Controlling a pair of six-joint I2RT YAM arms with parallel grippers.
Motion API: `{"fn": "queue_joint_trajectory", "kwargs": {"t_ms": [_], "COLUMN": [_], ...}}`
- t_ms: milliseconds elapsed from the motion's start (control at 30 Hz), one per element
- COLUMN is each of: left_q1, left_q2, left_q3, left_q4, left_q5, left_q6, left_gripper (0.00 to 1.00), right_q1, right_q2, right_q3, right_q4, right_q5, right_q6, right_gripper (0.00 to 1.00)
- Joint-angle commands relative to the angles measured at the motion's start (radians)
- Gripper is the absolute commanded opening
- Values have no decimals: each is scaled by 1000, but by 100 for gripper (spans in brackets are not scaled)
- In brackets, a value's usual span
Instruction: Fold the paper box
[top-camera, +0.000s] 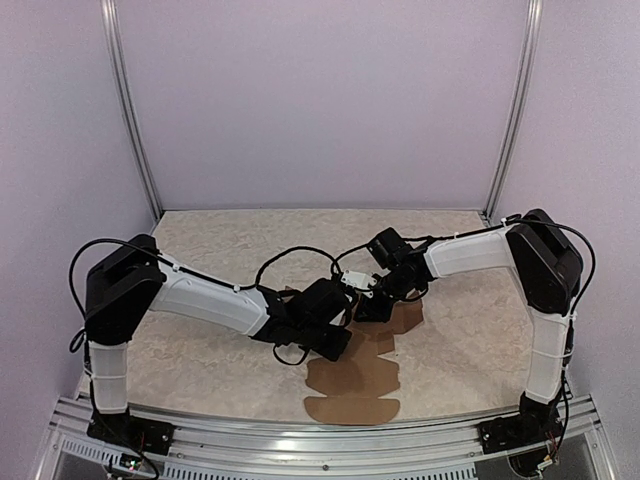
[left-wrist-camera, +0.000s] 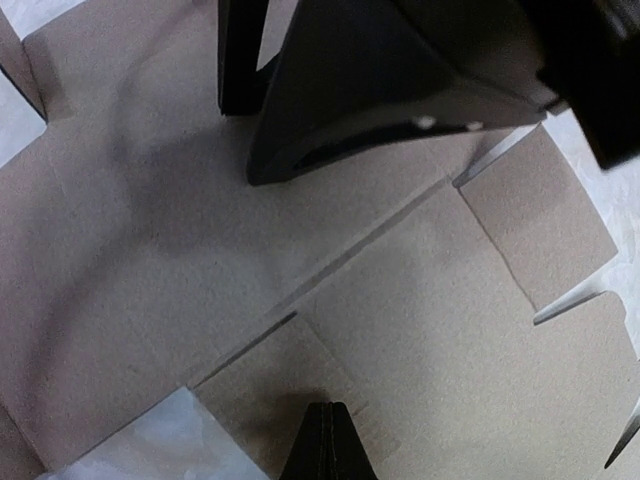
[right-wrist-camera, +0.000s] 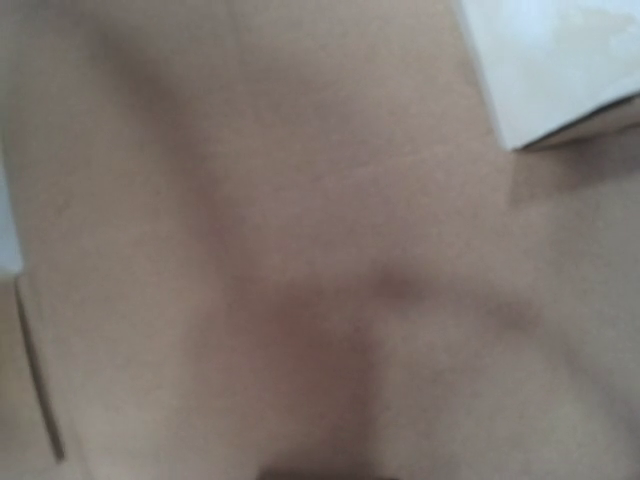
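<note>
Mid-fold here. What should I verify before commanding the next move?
1. Paper box lies flat and unfolded on the table: ok.
2. Left gripper shut: ok.
3. Left gripper actually pinching the box: cannot tell.
4. Right gripper open or shut: cannot tell; its wrist view is blurred.
5. Clearance between the two grippers: not ok; they crowd close together over the box.

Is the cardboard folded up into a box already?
No, the paper box lies spread out as a flat sheet on the table in the top view.
</note>
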Motion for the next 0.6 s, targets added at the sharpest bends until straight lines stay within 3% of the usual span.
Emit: {"fn": "queue_joint_trajectory", "kwargs": {"t_ms": [0, 133, 400, 567], "left_q1": [24, 23, 24, 29], "left_q2": [69, 95, 67, 64], "left_q3": [63, 82, 58, 50], "left_q4": [-92, -123, -145, -140], "left_q5": [45, 36, 24, 55], "left_q6": [-2, -9, -13, -16], "left_gripper": [0, 0, 0, 0], "right_q1": [-4, -17, -73, -75], "right_q2": [114, 70, -254, -383], "right_q3": [-65, -55, -87, -228], "right_q4": [-163, -181, -238, -224], "right_q5": [32, 33, 6, 8], "right_q6": [2, 0, -56, -129], "right_gripper": [24, 25, 29, 28]}}
